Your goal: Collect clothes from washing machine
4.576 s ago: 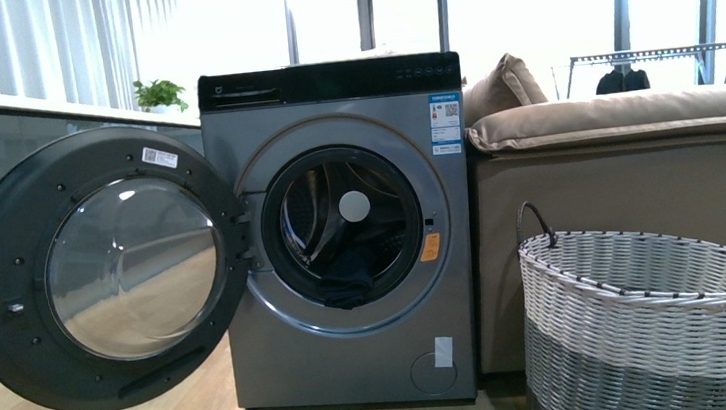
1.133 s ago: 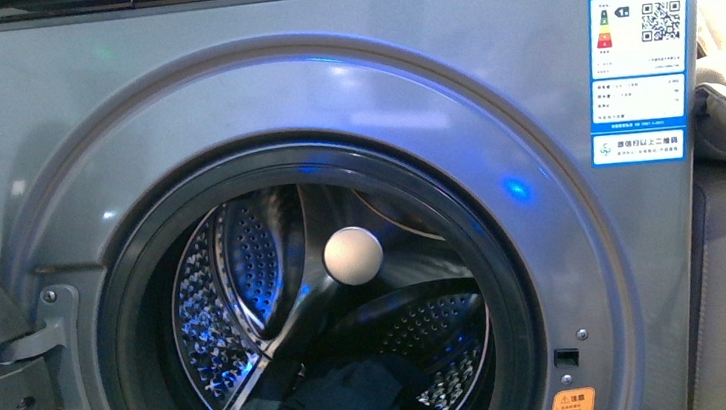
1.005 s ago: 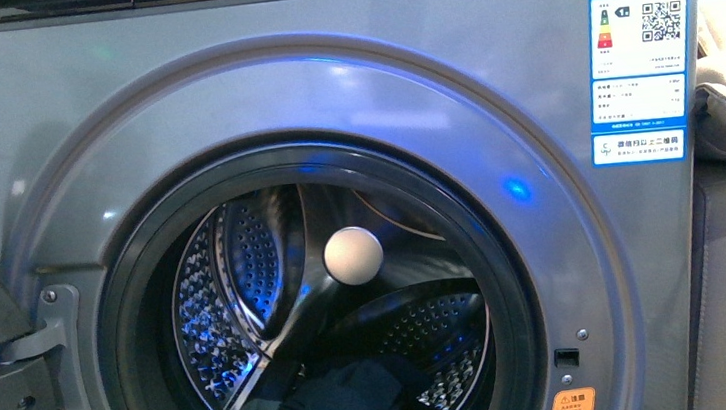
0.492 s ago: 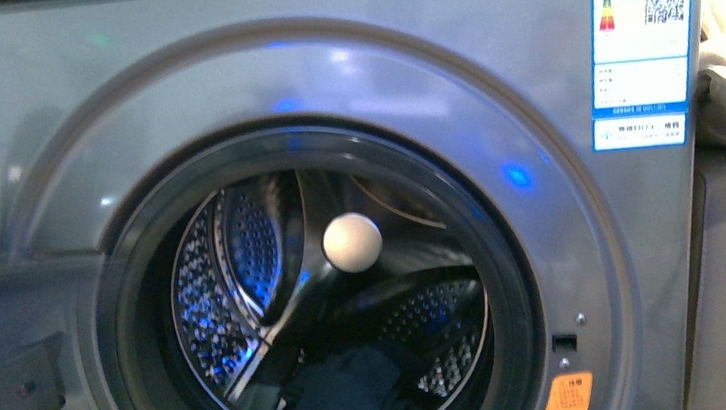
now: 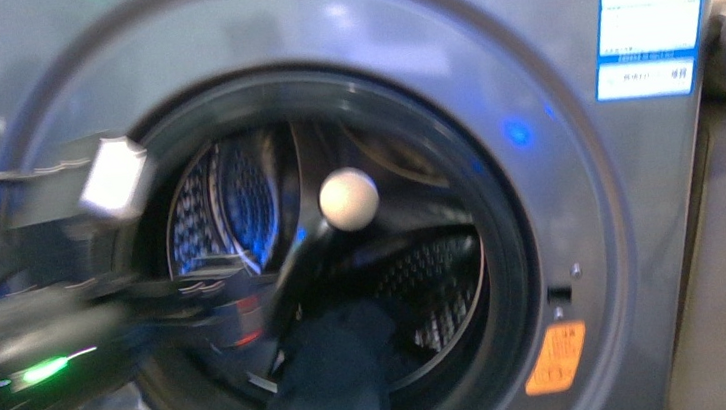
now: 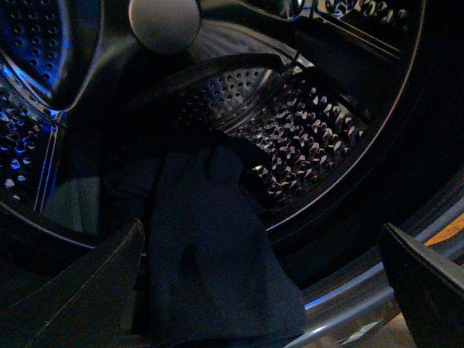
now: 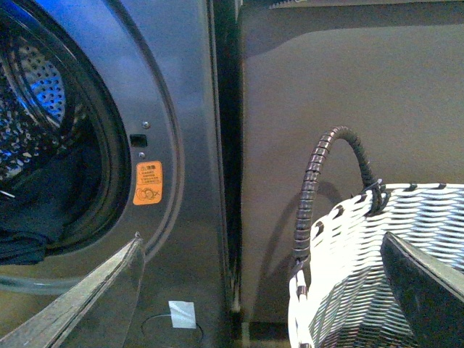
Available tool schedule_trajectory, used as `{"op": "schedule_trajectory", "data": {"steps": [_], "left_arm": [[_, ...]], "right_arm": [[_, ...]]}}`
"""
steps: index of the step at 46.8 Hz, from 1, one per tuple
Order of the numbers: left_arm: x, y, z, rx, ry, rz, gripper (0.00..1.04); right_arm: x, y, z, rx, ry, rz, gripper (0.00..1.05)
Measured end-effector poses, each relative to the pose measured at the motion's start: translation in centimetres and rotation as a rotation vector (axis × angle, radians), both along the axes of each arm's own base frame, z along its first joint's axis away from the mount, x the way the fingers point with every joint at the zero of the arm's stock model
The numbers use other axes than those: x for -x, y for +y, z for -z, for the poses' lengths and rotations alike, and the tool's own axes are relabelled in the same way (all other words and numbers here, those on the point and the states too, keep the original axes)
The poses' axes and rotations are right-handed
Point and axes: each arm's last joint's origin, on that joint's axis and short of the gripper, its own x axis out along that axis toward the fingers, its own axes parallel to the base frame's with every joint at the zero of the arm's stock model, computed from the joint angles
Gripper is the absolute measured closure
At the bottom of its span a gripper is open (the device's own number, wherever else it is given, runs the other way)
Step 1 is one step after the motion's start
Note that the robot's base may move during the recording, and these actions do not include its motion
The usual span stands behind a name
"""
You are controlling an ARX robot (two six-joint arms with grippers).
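Observation:
The silver-grey washing machine (image 5: 579, 194) fills the front view, its door out of frame and its drum (image 5: 426, 279) exposed. Dark navy clothes (image 5: 331, 379) lie limp at the bottom of the drum and hang over the front lip. My left arm (image 5: 80, 333), blurred, reaches in from the left at the drum mouth. In the left wrist view my left gripper (image 6: 261, 225) is open, its fingers spread either side of the clothes (image 6: 210, 268), not touching them. My right gripper (image 7: 261, 235) is open and empty beside the washing machine (image 7: 188, 145), with the clothes (image 7: 22, 243) at the view's edge.
A white-and-grey woven basket (image 7: 391, 254) with a dark handle (image 7: 319, 181) stands right of the machine, against a sofa side (image 7: 341, 87). A white round hub (image 5: 348, 198) sits at the drum's back. An orange sticker (image 5: 555, 357) and a blue-white label (image 5: 652, 16) mark the front panel.
The front view has moved closer to the drum opening and lower. My left arm has come into view from the left, reaching toward the drum mouth. The clothes lie as before.

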Motion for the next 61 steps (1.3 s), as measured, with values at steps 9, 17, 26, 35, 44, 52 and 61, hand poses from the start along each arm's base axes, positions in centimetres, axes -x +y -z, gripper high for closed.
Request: {"op": "schedule_trajectory", "data": {"steps": [9, 17, 26, 35, 44, 52, 61], "left_arm": [[-4.0, -2.3, 2.2, -0.06, 0.057, 0.003, 0.06], [-7.6, -2.9, 3.6, -0.086, 0.103, -0.046, 0.06], [-11.2, -2.7, 5.0, -0.116, 0.153, -0.113, 0.06], [-14.4, -3.1, 6.5, -0.118, 0.218, -0.12, 0.06], [-15.1, -4.6, 6.1, -0.023, 0.271, -0.022, 0.06], [-14.9, -5.6, 6.1, 0.111, 0.364, 0.069, 0.06], [-15.0, -5.9, 7.7, 0.087, 0.427, 0.011, 0.06]], "right_arm": [[0.0, 0.0, 0.0, 0.0, 0.0, 0.0, 0.08], [0.0, 0.0, 0.0, 0.0, 0.0, 0.0, 0.08], [0.0, 0.0, 0.0, 0.0, 0.0, 0.0, 0.08], [0.0, 0.0, 0.0, 0.0, 0.0, 0.0, 0.08], [0.0, 0.0, 0.0, 0.0, 0.0, 0.0, 0.08], [0.0, 0.0, 0.0, 0.0, 0.0, 0.0, 0.08], [0.0, 0.0, 0.0, 0.0, 0.0, 0.0, 0.08]]}}
